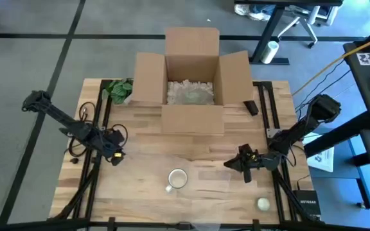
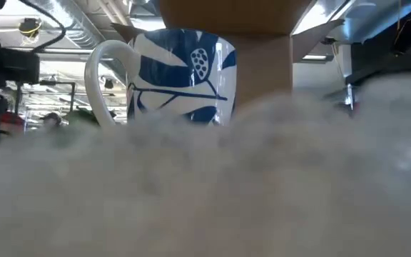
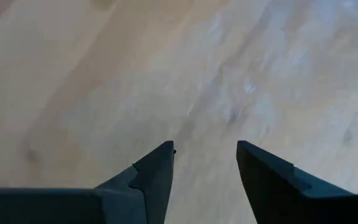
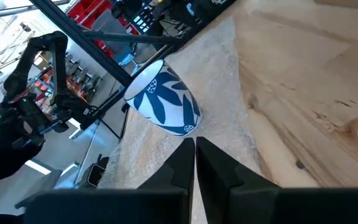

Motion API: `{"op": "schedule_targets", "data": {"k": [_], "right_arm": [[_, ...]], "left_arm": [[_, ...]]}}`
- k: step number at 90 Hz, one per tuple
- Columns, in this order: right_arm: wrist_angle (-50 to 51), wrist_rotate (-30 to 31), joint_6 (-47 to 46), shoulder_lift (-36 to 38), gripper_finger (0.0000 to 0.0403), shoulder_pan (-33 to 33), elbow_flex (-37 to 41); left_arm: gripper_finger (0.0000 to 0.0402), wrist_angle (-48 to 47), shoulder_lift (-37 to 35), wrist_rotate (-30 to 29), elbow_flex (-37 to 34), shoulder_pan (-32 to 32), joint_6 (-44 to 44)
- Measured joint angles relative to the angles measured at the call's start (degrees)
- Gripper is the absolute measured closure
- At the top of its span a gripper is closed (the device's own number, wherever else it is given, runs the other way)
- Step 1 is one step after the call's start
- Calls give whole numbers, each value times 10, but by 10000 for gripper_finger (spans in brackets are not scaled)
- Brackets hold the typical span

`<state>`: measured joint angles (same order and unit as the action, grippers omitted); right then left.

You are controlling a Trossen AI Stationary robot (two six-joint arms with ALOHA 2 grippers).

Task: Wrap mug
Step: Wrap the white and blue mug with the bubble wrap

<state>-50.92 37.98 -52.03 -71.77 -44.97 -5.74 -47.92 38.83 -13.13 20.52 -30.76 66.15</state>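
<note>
Mug [image 1: 177, 179] upright, handle toward left arm.

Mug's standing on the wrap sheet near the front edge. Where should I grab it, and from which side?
The mug stands upright, mouth up, with its handle toward the front-left. Probably best to pinch the rim on the right side, coming from above with the right gripper, which sits nearest. That keeps clear of the handle. The left gripper is open, farther away.
</note>
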Motion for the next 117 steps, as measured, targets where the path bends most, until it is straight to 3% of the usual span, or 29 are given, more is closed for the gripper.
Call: {"op": "schedule_targets", "data": {"k": [22, 42, 55, 63, 71, 76, 102, 117], "right_arm": [[0, 0, 0, 0, 403, 0, 0], [0, 0, 0, 0, 403, 0, 0], [0, 0, 0, 0, 403, 0, 0], [0, 0, 1, 0, 403, 0, 0], [0, 0, 1, 0, 403, 0, 0], [0, 0, 1, 0, 403, 0, 0], [-3, 0, 14, 0, 403, 0, 0], [1, -2, 17, 0, 403, 0, -18]], "left_arm": [[243, 14, 9, 29, -30, 0, 56], [247, 103, 31, 31, -55, 0, 77], [274, 228, 67, 46, -91, 0, 98], [315, 289, 92, 60, -106, 0, 110], [375, 349, 109, 60, -111, 0, 66], [392, 398, 114, 54, -112, 1, 34], [401, 619, 112, 10, -110, 28, -88], [402, 664, 113, 10, -106, 52, -117]]}}
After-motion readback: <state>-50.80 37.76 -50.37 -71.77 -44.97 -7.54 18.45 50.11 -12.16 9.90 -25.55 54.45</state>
